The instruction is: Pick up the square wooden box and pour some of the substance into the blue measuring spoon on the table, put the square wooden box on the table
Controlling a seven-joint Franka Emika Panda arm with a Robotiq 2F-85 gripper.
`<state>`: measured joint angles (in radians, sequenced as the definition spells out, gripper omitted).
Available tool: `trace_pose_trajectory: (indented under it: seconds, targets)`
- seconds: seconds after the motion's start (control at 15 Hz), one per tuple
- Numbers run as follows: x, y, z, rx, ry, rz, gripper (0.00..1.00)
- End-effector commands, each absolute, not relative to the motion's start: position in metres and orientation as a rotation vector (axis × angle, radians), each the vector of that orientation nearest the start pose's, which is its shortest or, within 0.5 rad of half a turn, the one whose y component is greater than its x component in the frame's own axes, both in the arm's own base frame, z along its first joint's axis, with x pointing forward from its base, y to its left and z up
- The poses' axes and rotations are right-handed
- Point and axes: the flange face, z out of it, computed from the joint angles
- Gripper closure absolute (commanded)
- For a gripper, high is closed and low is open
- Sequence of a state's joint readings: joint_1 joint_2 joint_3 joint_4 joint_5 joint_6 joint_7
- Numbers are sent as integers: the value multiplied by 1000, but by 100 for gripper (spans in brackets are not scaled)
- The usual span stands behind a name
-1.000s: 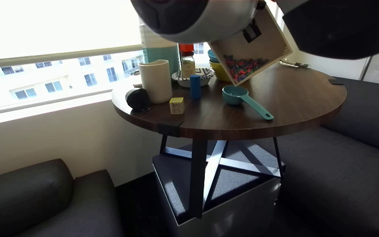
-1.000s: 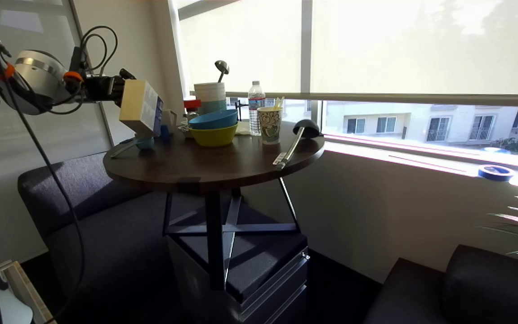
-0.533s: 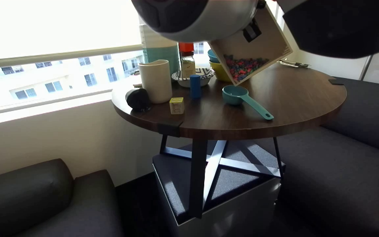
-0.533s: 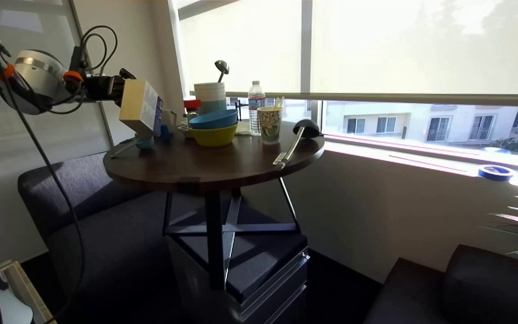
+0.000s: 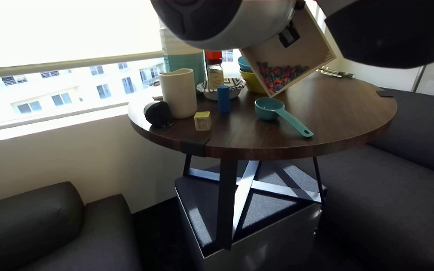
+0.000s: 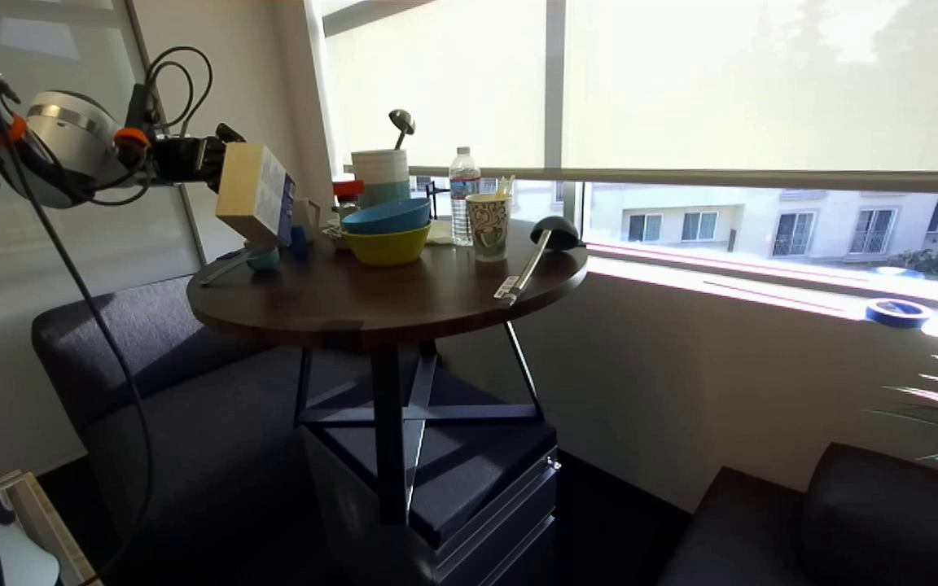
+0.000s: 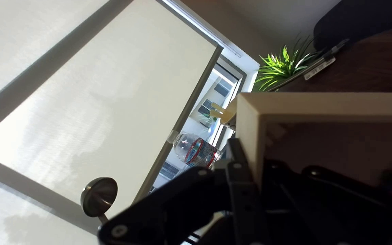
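Gripper (image 7: 253, 163) pinching one wall of the square wooden box (image 5: 296, 54), a finger on either face of that wall, clearest in the wrist view. Box is up off the table (image 5: 345, 105), tilted steeply with one corner lowest; multicoloured bits (image 5: 279, 78) gathered against the walls at that corner. Low corner hangs over the cup of the blue measuring spoon (image 5: 268, 110); whether corner and rim touch, cannot tell. Spoon rests on the table, cup mouth up, handle running toward the edge. In an exterior view: blue cylinder (image 5: 223, 98) upright near the spoon, small yellow-topped cube (image 5: 202, 122) nearer the edge, white vase (image 5: 179, 94) with a black rounded object (image 5: 158, 113) just beside it. In both exterior views a blue bowl (image 6: 387, 216) sits in a yellow bowl (image 6: 387, 247). Water bottle (image 6: 461, 218) and patterned paper cup (image 6: 489, 233) stand near each other, in an exterior view; a ladle (image 6: 563, 232) lies close by, handle toward the edge
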<state>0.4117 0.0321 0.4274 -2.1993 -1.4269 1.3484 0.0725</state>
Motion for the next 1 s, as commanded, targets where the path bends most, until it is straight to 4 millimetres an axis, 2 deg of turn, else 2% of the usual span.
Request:
trace_pose_trajectory:
  seconds: [0.0,0.47,0.53,0.6,0.93]
  targets:
    - [410,275,431,1259,881,-23,98]
    - [411,271,431,1248,858,-42,98]
    - [410,275,432,1288,884,-8,98]
    - [411,271,431,1249,858,-44,98]
    - [410,273,429,1230,870,-29,98]
